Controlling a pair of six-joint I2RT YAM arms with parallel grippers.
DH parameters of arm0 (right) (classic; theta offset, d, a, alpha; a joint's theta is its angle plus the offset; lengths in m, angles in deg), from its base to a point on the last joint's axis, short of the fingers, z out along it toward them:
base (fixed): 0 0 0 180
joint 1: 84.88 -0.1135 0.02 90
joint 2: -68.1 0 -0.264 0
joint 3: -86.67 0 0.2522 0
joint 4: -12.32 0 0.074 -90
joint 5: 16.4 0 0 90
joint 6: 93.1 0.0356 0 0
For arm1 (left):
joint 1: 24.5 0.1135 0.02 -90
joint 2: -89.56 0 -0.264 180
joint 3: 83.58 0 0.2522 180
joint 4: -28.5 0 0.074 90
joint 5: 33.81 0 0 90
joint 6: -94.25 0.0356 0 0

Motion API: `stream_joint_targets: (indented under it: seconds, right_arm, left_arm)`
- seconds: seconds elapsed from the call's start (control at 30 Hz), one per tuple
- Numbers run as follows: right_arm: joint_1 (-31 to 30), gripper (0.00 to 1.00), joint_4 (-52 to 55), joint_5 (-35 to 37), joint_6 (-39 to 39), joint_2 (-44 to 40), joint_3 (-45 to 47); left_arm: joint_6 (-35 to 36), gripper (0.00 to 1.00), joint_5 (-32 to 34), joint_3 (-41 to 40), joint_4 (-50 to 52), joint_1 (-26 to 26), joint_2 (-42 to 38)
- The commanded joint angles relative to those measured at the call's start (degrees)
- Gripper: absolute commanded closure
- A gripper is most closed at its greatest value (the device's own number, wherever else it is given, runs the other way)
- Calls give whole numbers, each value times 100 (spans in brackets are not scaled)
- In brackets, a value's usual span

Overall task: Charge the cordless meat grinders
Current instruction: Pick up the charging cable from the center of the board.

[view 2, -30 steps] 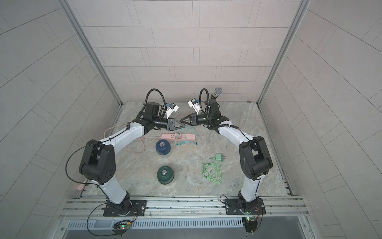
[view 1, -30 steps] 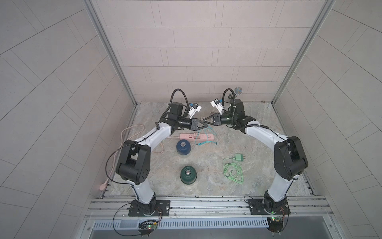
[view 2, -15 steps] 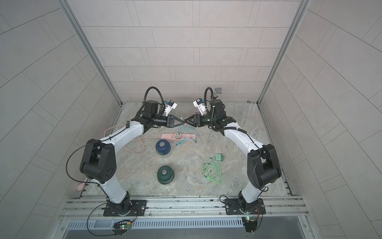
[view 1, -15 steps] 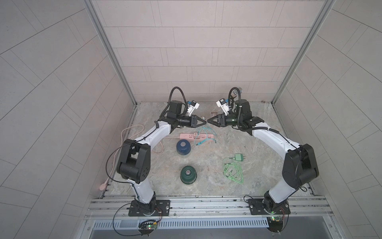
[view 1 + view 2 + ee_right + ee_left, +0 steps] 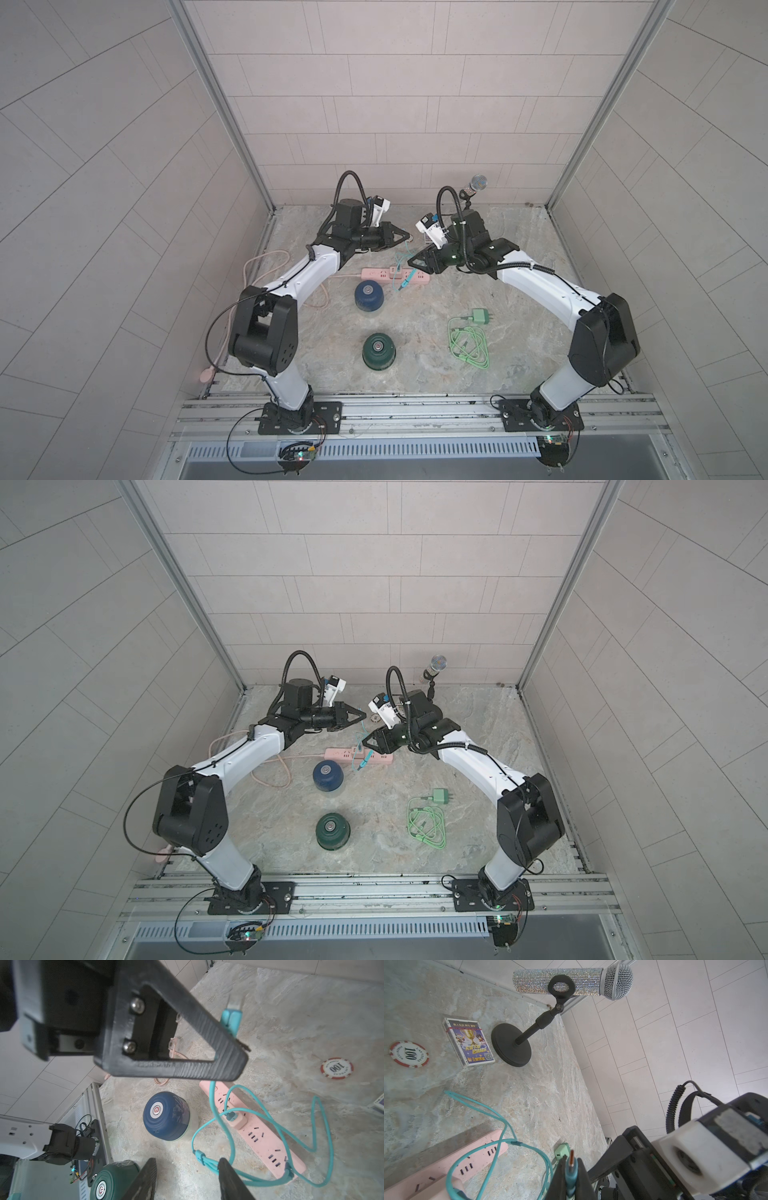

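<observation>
Left wrist view: left jaws are clamped tight on the small plug of the teal cable (image 5: 483, 1111), with the metal tip poking out past the fingertips. In both top views that plug is too small for me to make out. I only see the cable dropping from the left jaws to the pink power strip (image 5: 376, 273).

Right wrist view: right jaws stand partly apart with a clear gap and grip nothing. A tied loop of the teal cable lies on the bench (image 5: 291, 1022) right by one fingertip; touching or not, I can't tell. The cable's other end sits in a pale adapter (image 5: 239, 1121) plugged into the strip.

Blue grinder (image 5: 368, 294) stands upright just in front of the strip, apart from it. Green grinder (image 5: 378, 350) stands nearer the arm bases, well clear of both arms. The right wrist frame cuts it off at the edge. I can't make out a charge port on either.

Green charger (image 5: 480, 316) and its coiled green cable (image 5: 467, 345) lie off to the right.

The right arm mostly hides the card box (image 5: 469, 1043), but not the poker chip (image 5: 409, 1054), from above. They lie beside the microphone stand (image 5: 510, 1047).
</observation>
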Motion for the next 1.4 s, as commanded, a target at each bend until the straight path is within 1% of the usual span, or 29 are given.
stream_joint_targets:
  seconds: [0.0,0.13,0.3,0.37,0.43,0.53,0.6,0.63,0.7,0.77,0.83,0.93,1.1,1.2,1.27,1.37]
  right_arm:
    - [-25,52,-13,317,-296,73,-248]
    - [-65,54,-74,403,-414,204,-348]
    - [-129,58,-63,246,-468,497,-621]
    - [-146,65,-82,215,-442,603,-728]
    - [-156,75,-85,190,-396,696,-801]
    - [-156,87,-84,206,-392,752,-833]
    - [-157,92,-39,156,-401,741,-846]
    - [-156,94,33,90,-422,731,-871]
    - [-157,96,235,-35,-526,721,-925]
    - [-160,97,507,-145,-676,726,-973]
    - [-158,97,867,-301,-879,748,-1023]
    - [-156,98,1334,-521,-1137,772,-1078]
    - [-162,97,1935,-707,-1412,798,-1255]
    - [-161,97,2003,-845,-1428,793,-1263]
    - [-174,97,2035,-942,-1418,807,-1280]
    - [-208,97,2184,-996,-1467,852,-1358]
  left_arm:
    - [-193,95,178,-244,-227,-42,-306]
    - [-301,95,186,-349,-249,-75,-346]
    - [-425,95,143,-294,-298,-137,-290]
    - [-429,95,132,-295,-300,-167,-289]
    - [-425,95,157,-314,-296,-167,-306]
    - [-424,95,113,-326,-291,-167,-340]
    - [-371,94,62,-289,-92,-151,-371]
    - [-265,92,70,-276,129,-128,-405]
    - [-20,82,107,-300,516,-48,-483]
    - [36,74,100,-357,634,67,-553]
    - [-45,69,-14,-422,505,201,-623]
    - [-143,63,-234,-548,250,373,-701]
    - [-166,60,-962,-598,-176,663,-590]
    - [239,60,-1530,-555,-232,682,-476]
    - [414,60,-1751,-608,-283,683,-411]
    - [258,60,-2025,-674,-733,677,-261]
